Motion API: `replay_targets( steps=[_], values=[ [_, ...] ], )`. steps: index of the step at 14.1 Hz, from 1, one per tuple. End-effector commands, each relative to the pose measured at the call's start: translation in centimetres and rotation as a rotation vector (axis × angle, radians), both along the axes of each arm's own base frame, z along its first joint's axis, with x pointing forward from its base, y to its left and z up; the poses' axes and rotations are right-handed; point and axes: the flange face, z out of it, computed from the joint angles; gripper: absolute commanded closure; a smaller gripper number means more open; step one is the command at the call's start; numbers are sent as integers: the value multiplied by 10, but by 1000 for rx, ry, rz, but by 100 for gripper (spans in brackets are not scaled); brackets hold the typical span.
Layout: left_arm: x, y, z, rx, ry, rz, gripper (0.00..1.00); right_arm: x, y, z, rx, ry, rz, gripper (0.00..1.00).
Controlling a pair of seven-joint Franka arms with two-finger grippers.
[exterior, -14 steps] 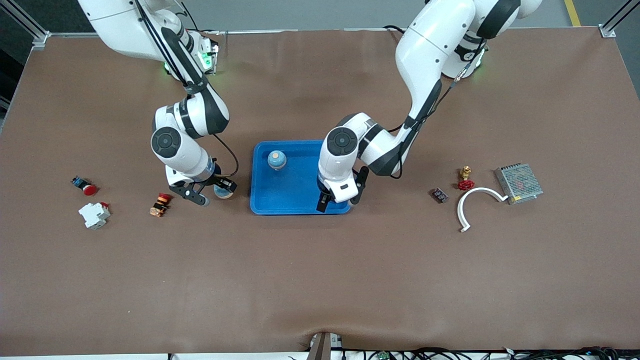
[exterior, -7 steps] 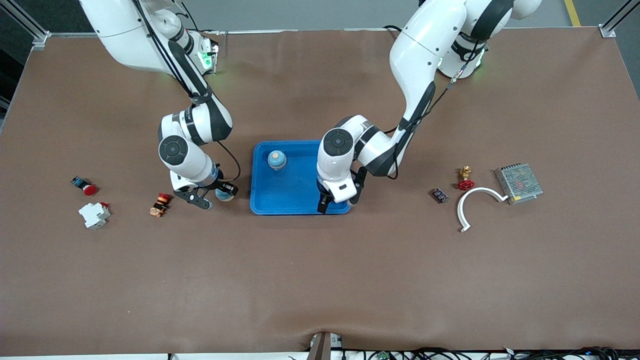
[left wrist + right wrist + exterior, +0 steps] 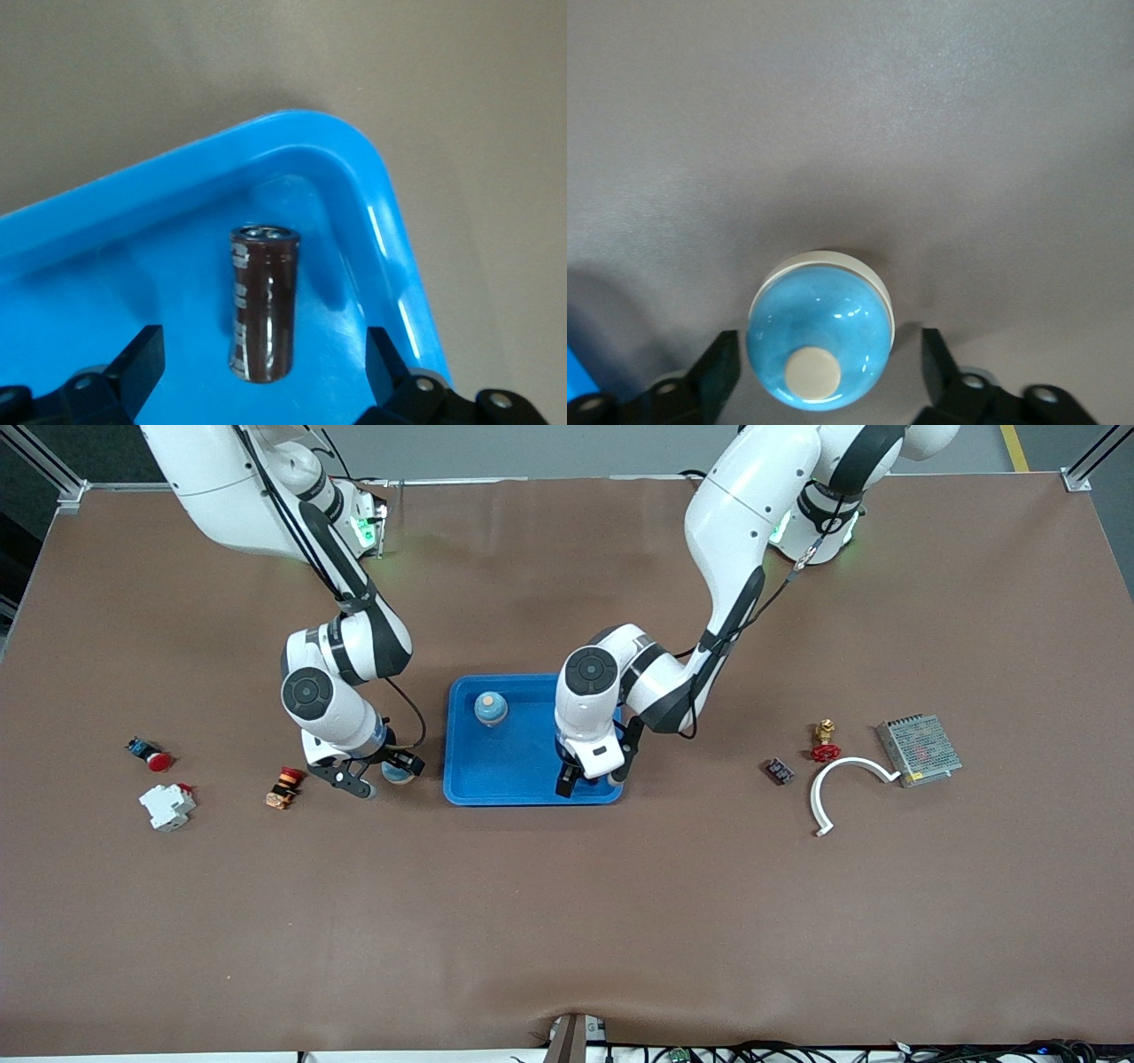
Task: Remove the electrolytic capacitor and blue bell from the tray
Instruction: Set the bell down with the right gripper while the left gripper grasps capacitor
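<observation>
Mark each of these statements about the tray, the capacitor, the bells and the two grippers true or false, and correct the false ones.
1. The capacitor lies inside the blue tray. True.
2. The left gripper is shut on the capacitor. False: its fingers stand open on either side of the capacitor, not touching it.
3. A blue bell already sits in the tray. True.
4. The right gripper is over the tray. False: it is at a second bell on the brown table, beside the tray toward the right arm's end.
5. The right gripper's fingers are open around that bell. True.
</observation>
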Motion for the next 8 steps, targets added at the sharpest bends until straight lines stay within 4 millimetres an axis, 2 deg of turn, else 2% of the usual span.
replay_targets(
  steps=[1,4,5,6,8],
  values=[
    [0,-1,-2,53,0,-26,4,2,0,11,-9,30,-2,0],
    [-1,0,-9,58,8,-25,24,4,2,40,-17,101,-2,0],
    [-2,1,-11,59,11,-25,34,3,5,49,-16,109,-3,0],
    [-2,1,-11,59,12,-26,50,2,9,57,-15,104,-28,0],
    [-2,0,-11,60,11,-44,96,-8,37,65,-24,99,-79,0]
  ],
)
